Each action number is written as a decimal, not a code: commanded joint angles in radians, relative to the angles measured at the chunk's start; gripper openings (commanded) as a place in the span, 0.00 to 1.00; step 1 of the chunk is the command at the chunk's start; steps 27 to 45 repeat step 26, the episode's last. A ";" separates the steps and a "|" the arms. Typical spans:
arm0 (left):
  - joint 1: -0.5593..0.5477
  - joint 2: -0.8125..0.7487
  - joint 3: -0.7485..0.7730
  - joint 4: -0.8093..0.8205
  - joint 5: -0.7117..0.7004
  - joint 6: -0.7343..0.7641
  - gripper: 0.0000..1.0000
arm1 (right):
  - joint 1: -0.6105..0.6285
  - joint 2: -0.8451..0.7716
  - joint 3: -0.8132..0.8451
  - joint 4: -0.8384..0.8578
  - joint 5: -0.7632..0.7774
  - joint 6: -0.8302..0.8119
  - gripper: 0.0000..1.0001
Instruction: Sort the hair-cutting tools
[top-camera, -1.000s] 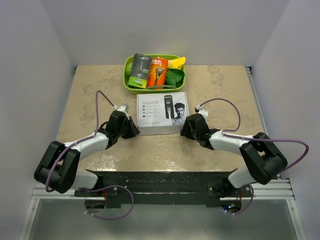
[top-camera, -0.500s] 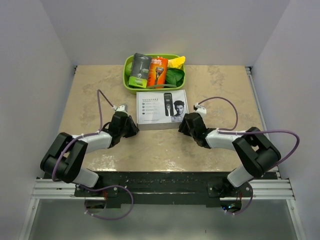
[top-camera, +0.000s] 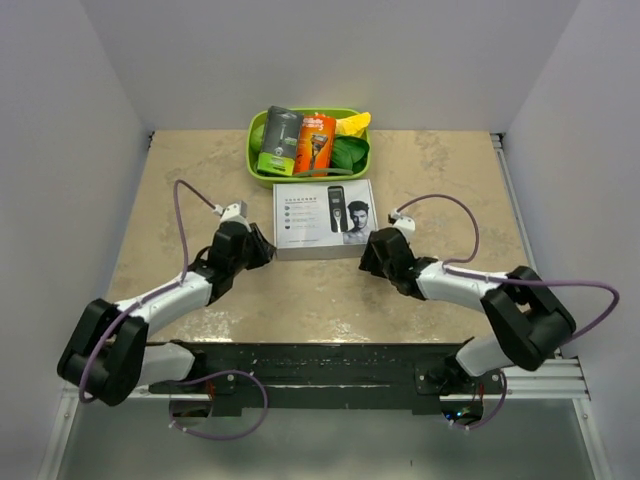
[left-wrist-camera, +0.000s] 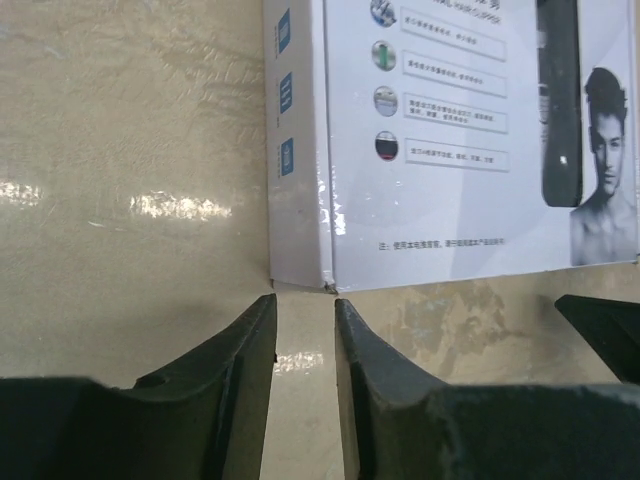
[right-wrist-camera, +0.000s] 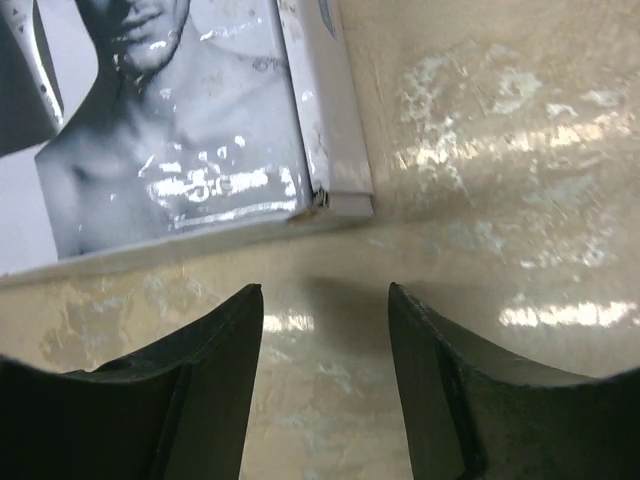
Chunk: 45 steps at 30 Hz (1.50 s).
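A flat white box (top-camera: 325, 220) lies on the table, printed with a black clipper and a man's face. The clipper itself, the guide comb and the curved piece are not in view. My left gripper (top-camera: 266, 252) sits just off the box's near left corner (left-wrist-camera: 300, 270). Its jaws (left-wrist-camera: 305, 300) are a narrow gap apart with only table between them. My right gripper (top-camera: 366, 254) sits just off the near right corner (right-wrist-camera: 335, 200). Its jaws (right-wrist-camera: 325, 290) are wide apart and empty.
A green basket (top-camera: 254, 168) stands behind the box at the back of the table. It holds a grey-and-green razor package (top-camera: 278, 140), an orange razor package (top-camera: 315, 143) and some green and yellow items (top-camera: 350, 140). Grey walls enclose the table on three sides.
The left arm has swung its elbow down and left, with its gripper staying at the box's near left corner. The right gripper shifted slightly. The box has moved slightly back, toward the basket.
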 joint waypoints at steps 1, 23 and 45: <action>-0.006 -0.126 0.040 -0.121 0.011 0.023 0.49 | 0.034 -0.184 0.038 -0.226 0.051 -0.037 0.67; -0.004 -0.352 0.399 -0.497 -0.175 0.367 0.99 | 0.040 -0.489 0.474 -0.661 0.146 -0.289 0.99; -0.004 -0.347 0.410 -0.508 -0.190 0.401 0.99 | 0.038 -0.437 0.524 -0.689 0.221 -0.298 0.99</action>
